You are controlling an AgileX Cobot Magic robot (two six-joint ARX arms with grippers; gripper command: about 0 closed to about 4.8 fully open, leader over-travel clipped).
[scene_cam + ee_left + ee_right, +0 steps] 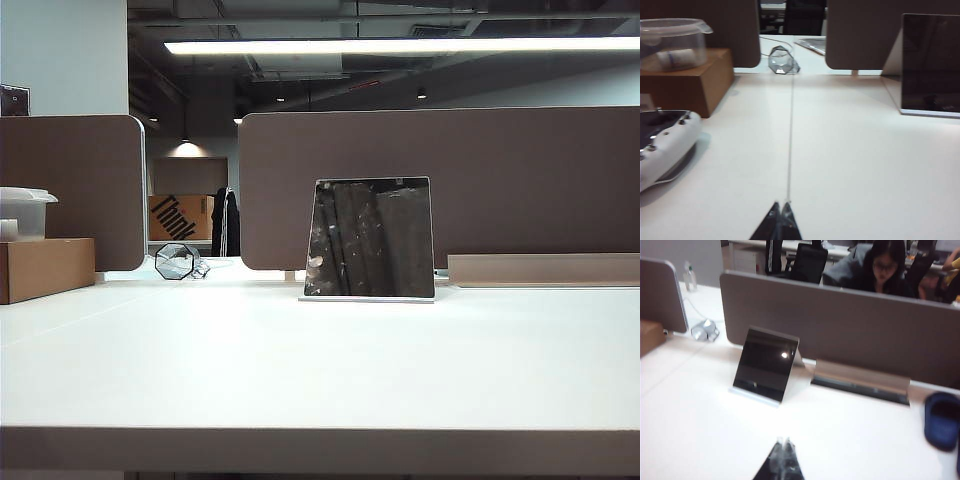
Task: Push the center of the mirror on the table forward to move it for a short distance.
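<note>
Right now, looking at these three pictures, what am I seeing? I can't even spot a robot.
It is a two-armed robot. One picture comes from a fixed camera facing the table; neither arm shows there. The others come from cameras on each wrist. The dark wedges are the closed fingertips of the left gripper and right gripper, both holding nothing and well short of the mirror. The mirror leans back on its white base. Also there: a small glass octagon, a cardboard box with a plastic tub, and a blue object.
</note>
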